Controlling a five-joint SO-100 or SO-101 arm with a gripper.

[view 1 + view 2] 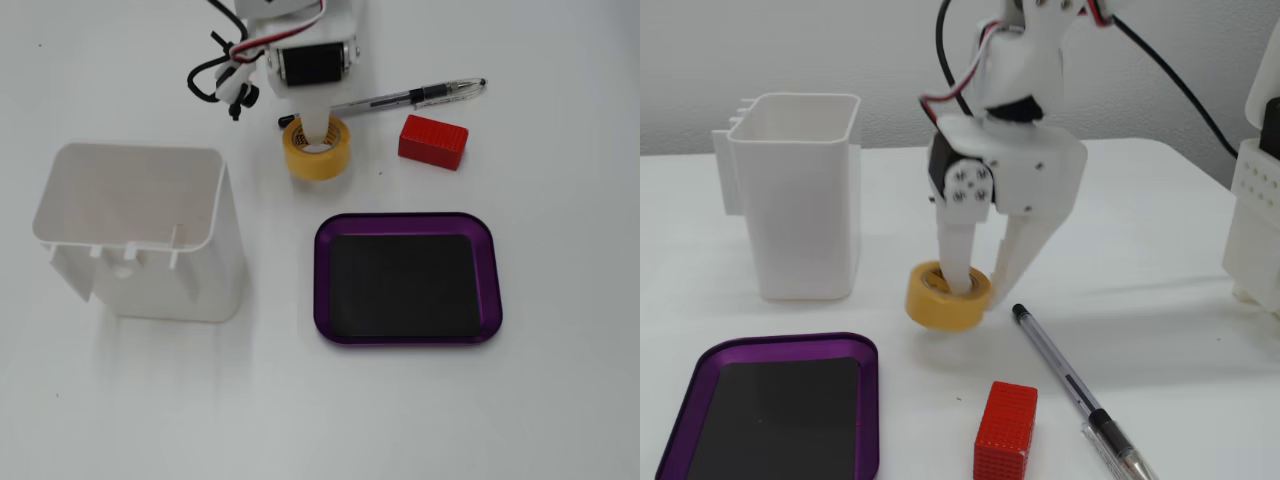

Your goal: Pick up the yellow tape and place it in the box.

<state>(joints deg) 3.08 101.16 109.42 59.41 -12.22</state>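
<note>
Fixed view, claw [978, 295] pointing down, pinching yellow tape [947, 297] wall

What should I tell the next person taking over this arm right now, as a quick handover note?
Gripper: one finger goes down through the yellow tape's hole, the other is outside its wall, closed on the ring.
Tape: looks tilted and just off the table in the side-on fixed view, beside the pen and red block.
White box: upright and empty, to the left of the tape in both fixed views. The purple tray is empty too.
Done: tape grasped, lift seemingly begun.
Left: raise it clear, carry it over the box, release it inside.
</note>
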